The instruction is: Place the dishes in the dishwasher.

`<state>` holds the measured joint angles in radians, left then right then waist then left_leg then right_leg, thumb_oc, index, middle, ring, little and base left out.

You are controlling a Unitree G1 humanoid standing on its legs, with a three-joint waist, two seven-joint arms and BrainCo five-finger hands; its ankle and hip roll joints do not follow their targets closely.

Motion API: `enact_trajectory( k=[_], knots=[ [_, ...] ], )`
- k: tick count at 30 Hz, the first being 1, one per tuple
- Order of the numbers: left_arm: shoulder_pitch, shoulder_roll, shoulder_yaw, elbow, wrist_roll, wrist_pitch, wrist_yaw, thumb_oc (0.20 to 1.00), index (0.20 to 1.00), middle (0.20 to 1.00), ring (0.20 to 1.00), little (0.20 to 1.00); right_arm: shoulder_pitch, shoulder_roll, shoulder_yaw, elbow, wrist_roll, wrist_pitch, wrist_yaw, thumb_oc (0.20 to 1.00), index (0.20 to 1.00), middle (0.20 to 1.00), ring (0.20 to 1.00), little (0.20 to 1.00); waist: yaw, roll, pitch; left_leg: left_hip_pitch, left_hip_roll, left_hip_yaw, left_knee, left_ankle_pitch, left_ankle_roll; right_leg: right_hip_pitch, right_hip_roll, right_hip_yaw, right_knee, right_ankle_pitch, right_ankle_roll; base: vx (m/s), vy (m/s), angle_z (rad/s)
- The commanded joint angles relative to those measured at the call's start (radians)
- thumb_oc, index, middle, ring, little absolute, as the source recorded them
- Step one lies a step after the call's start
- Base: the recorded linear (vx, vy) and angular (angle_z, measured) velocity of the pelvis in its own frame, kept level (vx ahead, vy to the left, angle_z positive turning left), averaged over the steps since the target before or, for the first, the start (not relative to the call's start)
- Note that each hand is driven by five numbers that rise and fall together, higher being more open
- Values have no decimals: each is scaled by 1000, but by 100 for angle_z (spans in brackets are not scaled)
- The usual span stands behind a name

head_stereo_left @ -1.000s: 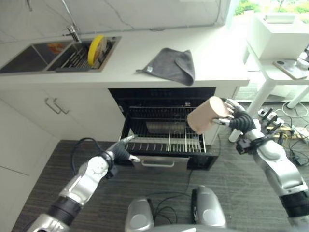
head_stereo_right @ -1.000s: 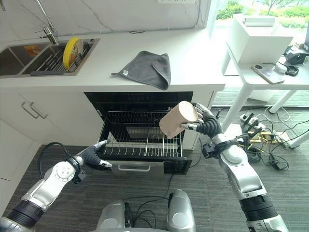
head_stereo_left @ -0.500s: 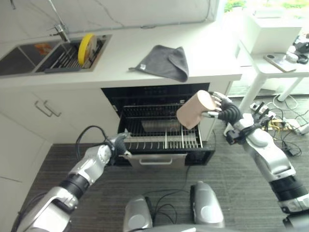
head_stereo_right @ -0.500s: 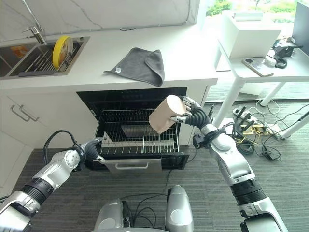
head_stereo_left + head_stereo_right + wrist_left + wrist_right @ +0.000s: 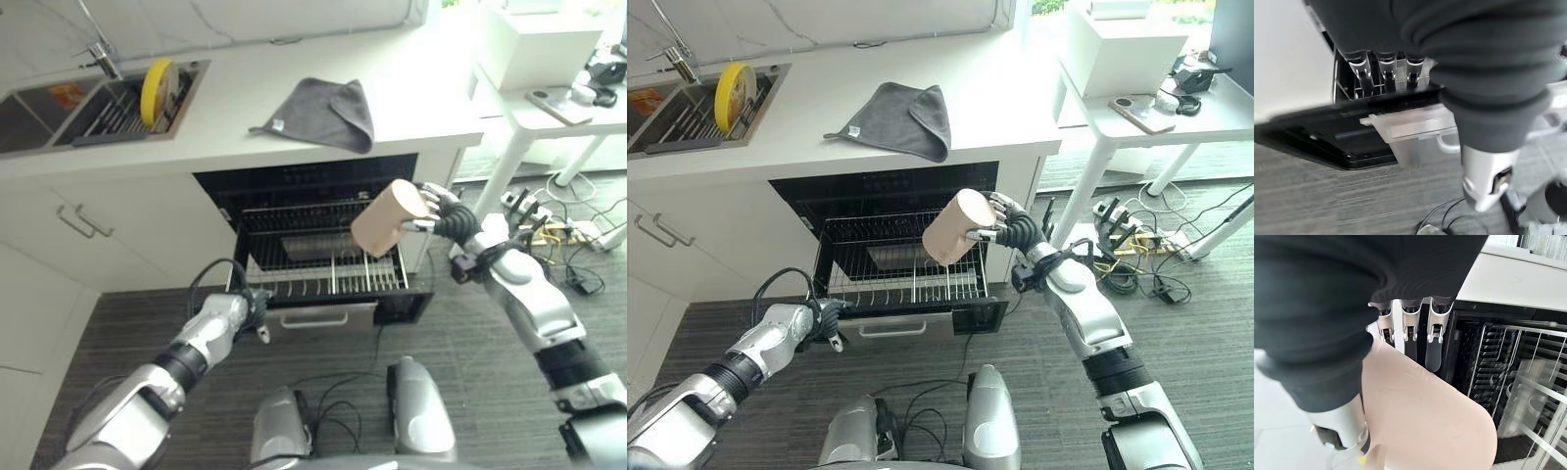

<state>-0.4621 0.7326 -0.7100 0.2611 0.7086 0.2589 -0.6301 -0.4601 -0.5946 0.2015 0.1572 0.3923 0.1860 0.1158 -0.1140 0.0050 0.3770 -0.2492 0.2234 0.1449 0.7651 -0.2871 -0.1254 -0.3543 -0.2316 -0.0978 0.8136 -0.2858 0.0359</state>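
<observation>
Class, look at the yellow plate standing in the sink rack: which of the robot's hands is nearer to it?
Left. The left hand is at the pulled-out dishwasher rack's front corner, below the yellow plate. The right hand holds a beige cup over the rack's far side.

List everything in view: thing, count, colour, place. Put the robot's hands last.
Cup: one, beige, held on its side above the rack's right end.
Dishwasher rack: one, wire, pulled out under the counter.
Plate: one, yellow, upright in the sink.
Sink: one, steel, at the counter's left end.
Cloth: one, grey, on the counter above the dishwasher.
Counter: one, white.
Side table: one, white, on the right, carrying a white box and a phone.
Right hand: fingers curled round the cup.
Left hand: at the rack's front left corner.
</observation>
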Motion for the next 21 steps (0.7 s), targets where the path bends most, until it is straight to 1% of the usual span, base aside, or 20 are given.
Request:
enact_trajectory(
  k=[1,2,4,9,11,12,21],
  knots=[
    [144,40,-29,-53,10,-8,-217,1000,1000,1000,1000,1000,-32,1,-29,-22,13,-103,-32,200,200,200,200,200,34,0,-30,-37,84,-88,-46,40,-33,70,-99,17,-139,98,160,-185,11,18],
    [152,67,-22,-139,-7,-6,-247,1000,1000,1000,1000,1000,-46,-17,-26,20,20,-133,-50,200,200,200,200,200,45,5,-16,-55,76,-98,-45,40,-33,57,-101,15,-137,97,159,-201,9,18],
    [160,83,-13,-192,-29,-5,-262,1000,1000,1000,1000,1000,-63,-33,-27,54,27,-148,-55,200,200,200,200,200,52,8,-6,-68,69,-106,-47,39,-33,48,-101,13,-137,96,158,-152,2,15],
    [166,112,-14,-290,-73,-4,-242,1000,1000,1000,1000,1000,-131,-87,-9,162,53,-183,-70,200,200,200,200,200,75,22,21,-85,54,-118,-67,42,-34,35,-101,5,-149,94,154,-108,4,12],
    [169,120,-12,-308,-82,-7,-229,1000,1000,1000,1000,1000,-148,-101,-5,194,58,-191,-69,200,200,200,200,200,81,26,26,-91,48,-122,-69,43,-33,30,-100,3,-150,93,152,-70,-4,7],
    [170,129,-14,-325,-103,-4,-219,1000,1000,1000,1000,1000,-175,-119,4,247,60,-205,-67,200,200,200,200,200,90,31,35,-101,43,-128,-69,41,-33,21,-102,1,-147,91,152,-74,-4,9],
    [148,145,-41,-322,-152,0,-167,1000,1000,1000,1000,1000,-284,-168,46,434,78,-220,-49,200,200,200,200,200,109,52,54,-129,26,-137,-71,41,-32,-14,-106,0,-131,82,147,-27,5,3]
  ],
)
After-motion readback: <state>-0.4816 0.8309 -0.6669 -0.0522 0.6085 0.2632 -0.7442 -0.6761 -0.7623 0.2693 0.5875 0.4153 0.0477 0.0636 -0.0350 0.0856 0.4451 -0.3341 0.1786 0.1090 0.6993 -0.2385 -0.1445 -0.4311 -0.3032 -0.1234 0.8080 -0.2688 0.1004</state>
